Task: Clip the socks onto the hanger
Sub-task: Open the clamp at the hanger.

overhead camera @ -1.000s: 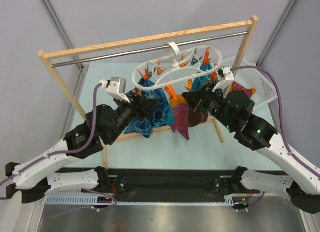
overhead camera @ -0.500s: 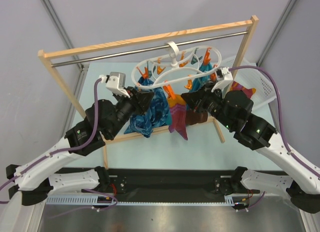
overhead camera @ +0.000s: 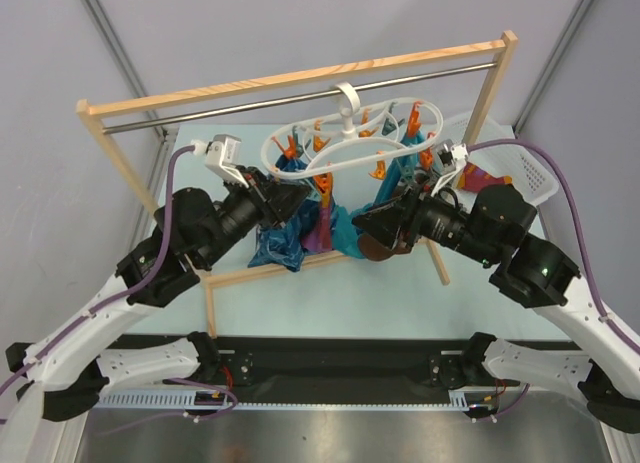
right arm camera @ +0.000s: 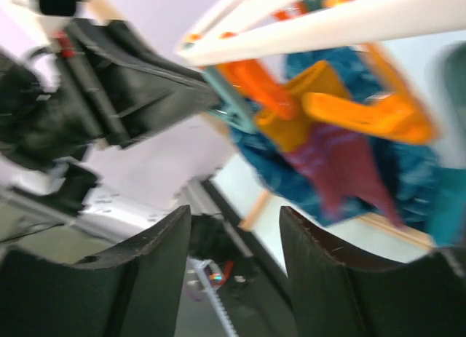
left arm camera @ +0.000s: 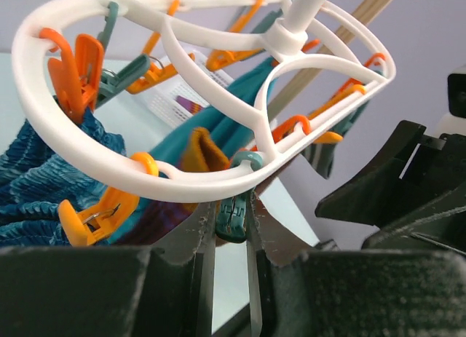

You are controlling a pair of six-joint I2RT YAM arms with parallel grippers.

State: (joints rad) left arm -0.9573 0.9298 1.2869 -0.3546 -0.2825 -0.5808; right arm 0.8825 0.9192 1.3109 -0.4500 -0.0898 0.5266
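The white hanger (overhead camera: 345, 143) hangs by its hook from the metal bar, orange and grey-teal clips dangling from it. My left gripper (left arm camera: 231, 206) is under its near rim (left arm camera: 167, 178), shut on a grey-teal clip (left arm camera: 233, 219). A magenta-purple sock (overhead camera: 318, 231) with an orange heel hangs among the clips beside my left gripper (overhead camera: 300, 198). In the blurred right wrist view the same sock (right arm camera: 342, 162) hangs below an orange clip (right arm camera: 364, 115). My right gripper (right arm camera: 234, 228) is open and empty, low and to the right of that sock (overhead camera: 362, 221). A dark brown sock (overhead camera: 382, 248) shows just under it.
A wooden-framed rack (overhead camera: 300, 78) with a metal bar (overhead camera: 250, 108) carries the hanger. Blue-teal cloths (overhead camera: 285, 241) hang under the hanger's left half. A white basket (overhead camera: 525, 173) stands at the far right. The rack's low rail (overhead camera: 260, 273) crosses in front of the arms.
My right gripper has opened, let go of the magenta sock and shifted left and down. My left gripper has risen toward the hanger's rim and shut on a grey-teal clip.
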